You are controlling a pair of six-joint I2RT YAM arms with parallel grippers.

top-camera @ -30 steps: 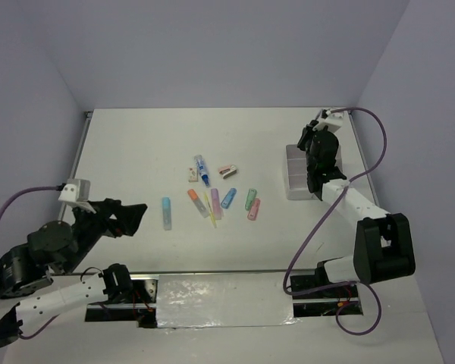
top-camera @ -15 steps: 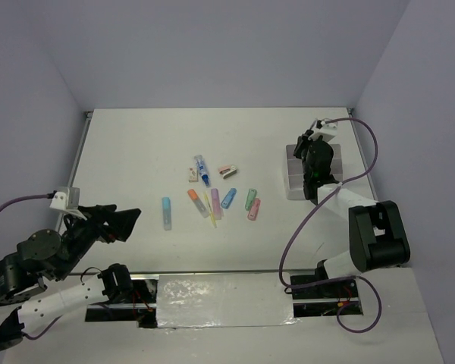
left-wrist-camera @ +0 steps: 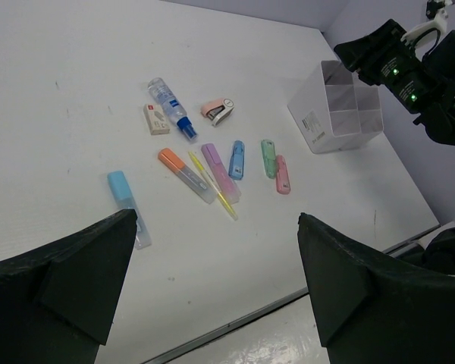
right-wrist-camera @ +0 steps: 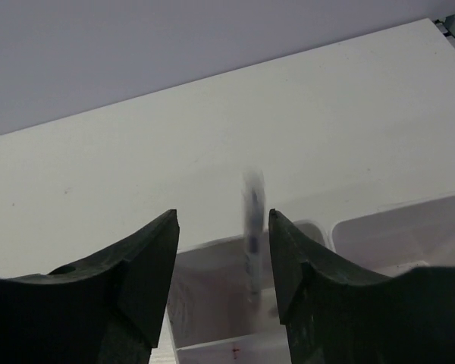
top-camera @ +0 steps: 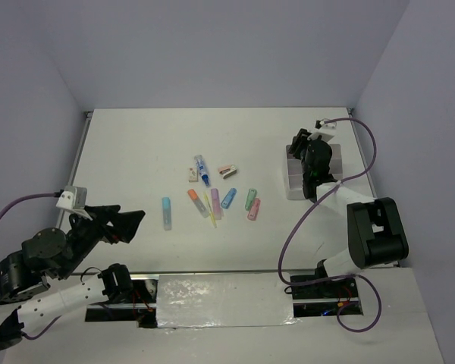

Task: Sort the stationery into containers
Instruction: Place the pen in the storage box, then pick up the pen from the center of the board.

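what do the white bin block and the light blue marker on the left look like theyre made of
Bin block: looks like thin moulded plastic, milky white and slightly translucent, with smooth thin walls and a small printed label on one side. Light blue marker: probably plastic too, an opaque matte pastel cap over a clearer, see-through barrel. Looks alone leave both unconfirmed.

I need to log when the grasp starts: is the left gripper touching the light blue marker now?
Apart. The top external view shows a strip of white table between the open left gripper and the light blue marker.
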